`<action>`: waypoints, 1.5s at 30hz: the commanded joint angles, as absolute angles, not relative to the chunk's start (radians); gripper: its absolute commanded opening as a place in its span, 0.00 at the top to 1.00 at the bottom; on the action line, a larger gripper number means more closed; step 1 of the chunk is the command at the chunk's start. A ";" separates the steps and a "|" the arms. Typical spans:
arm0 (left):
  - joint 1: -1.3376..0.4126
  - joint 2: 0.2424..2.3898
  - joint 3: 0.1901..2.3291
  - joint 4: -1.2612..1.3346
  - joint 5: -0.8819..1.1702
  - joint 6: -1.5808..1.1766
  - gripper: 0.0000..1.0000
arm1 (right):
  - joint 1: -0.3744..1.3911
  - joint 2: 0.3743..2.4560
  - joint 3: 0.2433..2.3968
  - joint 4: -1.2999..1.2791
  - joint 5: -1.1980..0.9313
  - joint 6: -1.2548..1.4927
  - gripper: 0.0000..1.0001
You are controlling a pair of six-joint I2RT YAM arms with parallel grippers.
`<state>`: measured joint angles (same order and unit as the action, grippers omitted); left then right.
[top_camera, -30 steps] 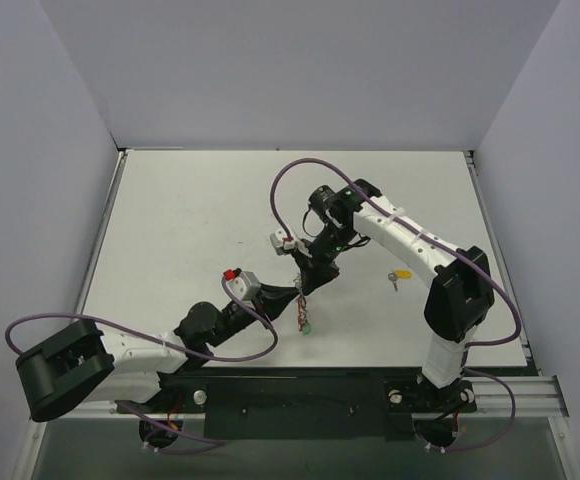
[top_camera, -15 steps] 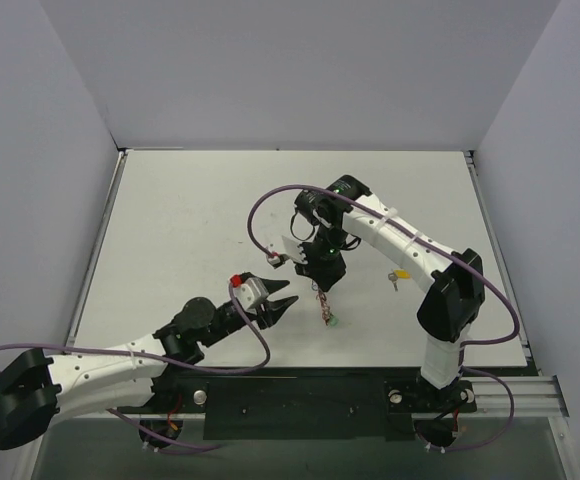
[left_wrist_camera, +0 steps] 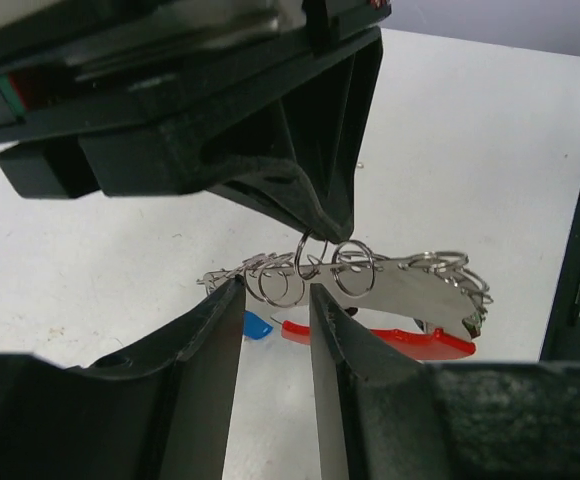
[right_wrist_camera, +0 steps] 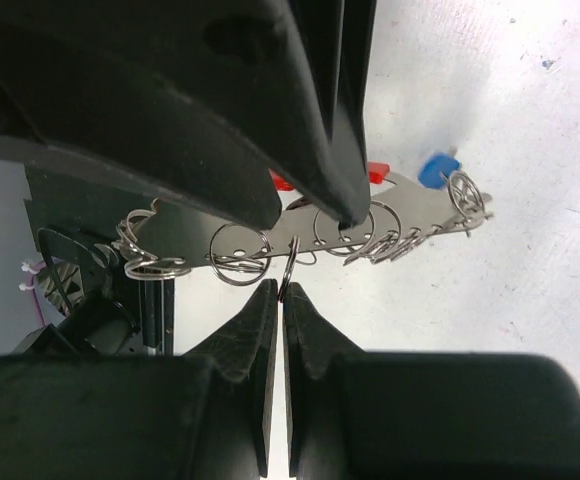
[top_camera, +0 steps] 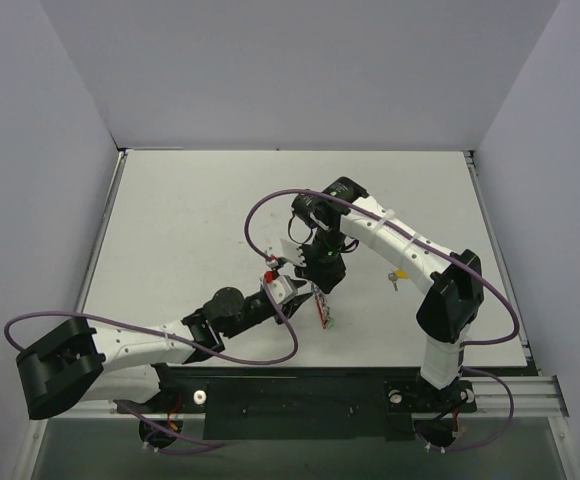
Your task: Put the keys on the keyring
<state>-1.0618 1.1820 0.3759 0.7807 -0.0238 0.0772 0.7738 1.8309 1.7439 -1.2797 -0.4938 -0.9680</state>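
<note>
Top view, bench: a white, matt, flat bench (top_camera: 190, 220) is seen.
Top view, keyring: the keyring (top_camera: 322, 305) is held above the bench, just under the right claw (top_camera: 320, 285). Its long axis runs down the picture toward the arm bases.
Top view, left claw: the left claw (top_camera: 300, 293) is placed just beside the keyring, on its left.
Top view, loose key: a yellow-capped key (top_camera: 400, 274) lies flat on the bench, well apart to the right.
Left wrist view, keyring: a flat, thin, shiny silvery strip (left_wrist_camera: 410, 290) is seen, long axis across the picture. Small split rings (left_wrist_camera: 353, 268) of thin wire are strung along it, and a glossy red piece (left_wrist_camera: 410, 342) lies beneath.
Left wrist view, left claw: the matt black fingers of the left claw (left_wrist_camera: 275, 292) are apart, and nothing is seen clamped between them.
Left wrist view, blue-capped key: only the blue cap (left_wrist_camera: 258, 325) is seen, near the strip's left end. Whether it is attached cannot be told.
Right wrist view, right claw: the right claw (right_wrist_camera: 282, 290) is closed together on one small split ring of the keyring (right_wrist_camera: 185, 235).
Right wrist view, axis: the strip runs across the picture, with its blue cap (right_wrist_camera: 438, 168) end raised slightly.
</note>
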 commanded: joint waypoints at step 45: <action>-1.049 1.209 0.328 1.147 0.018 -0.043 1.00 | 0.641 1.730 1.645 -1.203 -0.716 -0.937 0.67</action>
